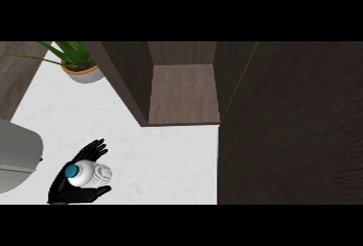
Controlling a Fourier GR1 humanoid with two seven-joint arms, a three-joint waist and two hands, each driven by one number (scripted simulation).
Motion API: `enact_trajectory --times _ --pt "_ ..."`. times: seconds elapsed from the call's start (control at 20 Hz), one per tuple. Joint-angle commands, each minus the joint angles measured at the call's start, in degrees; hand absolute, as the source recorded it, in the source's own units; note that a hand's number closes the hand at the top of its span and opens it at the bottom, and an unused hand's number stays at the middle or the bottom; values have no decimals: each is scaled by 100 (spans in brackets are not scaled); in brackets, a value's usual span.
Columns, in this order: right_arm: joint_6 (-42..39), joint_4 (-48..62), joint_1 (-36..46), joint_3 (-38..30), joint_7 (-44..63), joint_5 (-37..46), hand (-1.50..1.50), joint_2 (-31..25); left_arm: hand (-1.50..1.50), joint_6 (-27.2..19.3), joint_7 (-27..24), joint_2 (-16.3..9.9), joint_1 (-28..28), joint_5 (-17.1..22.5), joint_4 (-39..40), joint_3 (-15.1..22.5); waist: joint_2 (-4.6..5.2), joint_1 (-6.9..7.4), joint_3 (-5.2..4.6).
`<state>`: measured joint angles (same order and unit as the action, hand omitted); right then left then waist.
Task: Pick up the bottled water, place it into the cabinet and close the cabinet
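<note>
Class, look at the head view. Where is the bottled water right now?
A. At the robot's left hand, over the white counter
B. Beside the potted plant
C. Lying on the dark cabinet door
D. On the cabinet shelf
A: the bottled water, blue cap showing, sits against the left hand, below the open cabinet.

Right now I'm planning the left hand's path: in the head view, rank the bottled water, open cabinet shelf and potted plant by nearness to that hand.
From the left hand:
1. Bottled water, against its palm.
2. Cabinet shelf, up and right.
3. Potted plant, far corner, top left.
</note>
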<state>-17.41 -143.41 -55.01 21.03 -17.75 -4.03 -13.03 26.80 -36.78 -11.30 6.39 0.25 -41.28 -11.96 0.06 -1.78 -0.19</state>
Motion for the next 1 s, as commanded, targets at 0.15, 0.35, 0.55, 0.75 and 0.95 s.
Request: enact_trajectory --times 0.15,0.35,0.55,0.75,0.95 --pt "171 -1001 -80 91 540 92 -150 -159 150 -191 -1153 -85 533 -497 1286 118 36 29 -10" --pt "133 -1012 -436 -48 74 -92 -150 -207 150 -738 -1923 -140 375 -841 1224 295 5 -11 -4" --pt "277 -800 -274 182 193 252 -150 -142 150 -1914 -2247 407 448 -963 1406 261 8 63 0" --pt "138 -917 -599 -36 -81 92 -150 -366 150 -2516 -2395 810 566 -852 1331 126 -10 31 5" --pt "265 -795 -522 159 -86 248 -150 -281 150 -2616 -2433 1096 583 -811 1162 409 -16 51 6"
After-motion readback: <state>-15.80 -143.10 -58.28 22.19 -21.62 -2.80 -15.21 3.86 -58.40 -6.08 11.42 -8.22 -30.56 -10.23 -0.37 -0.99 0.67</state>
